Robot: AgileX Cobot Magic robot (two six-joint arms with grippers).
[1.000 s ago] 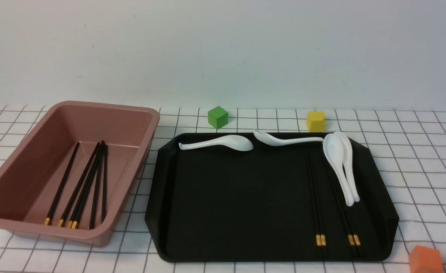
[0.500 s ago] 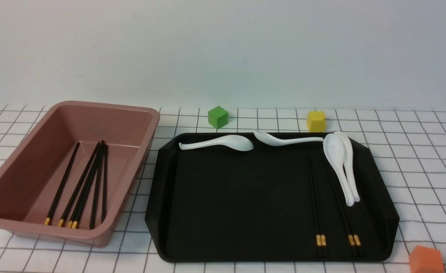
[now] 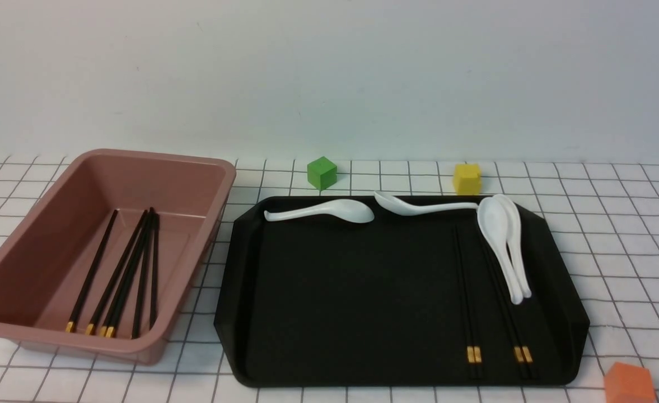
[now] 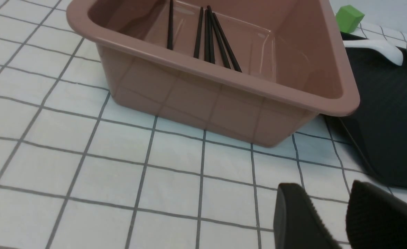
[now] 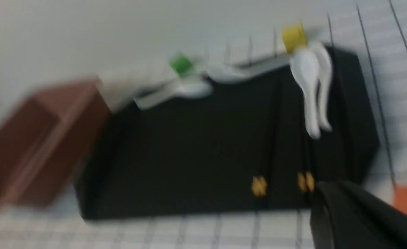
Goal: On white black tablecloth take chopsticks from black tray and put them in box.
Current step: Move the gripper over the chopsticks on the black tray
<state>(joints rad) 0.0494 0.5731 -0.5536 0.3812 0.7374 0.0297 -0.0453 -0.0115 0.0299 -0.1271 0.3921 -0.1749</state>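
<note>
Plain pale wall (image 3: 329,73), soft even light

Left gripper (image 4: 324,197): two dark ribbed fingers parted, nothing between them. Right gripper (image 5: 327,199): dark shape, badly blurred; finger spacing unreadable.

Dusty-pink box (image 3: 38,235), black tray (image 3: 351,291), black-gridded white tablecloth (image 3: 615,224)

We find no change in the front view: the chopsticks (image 3: 467,302) on the black tray (image 3: 363,313) and those in the box (image 3: 155,182) lie exactly as a second ago.
</note>
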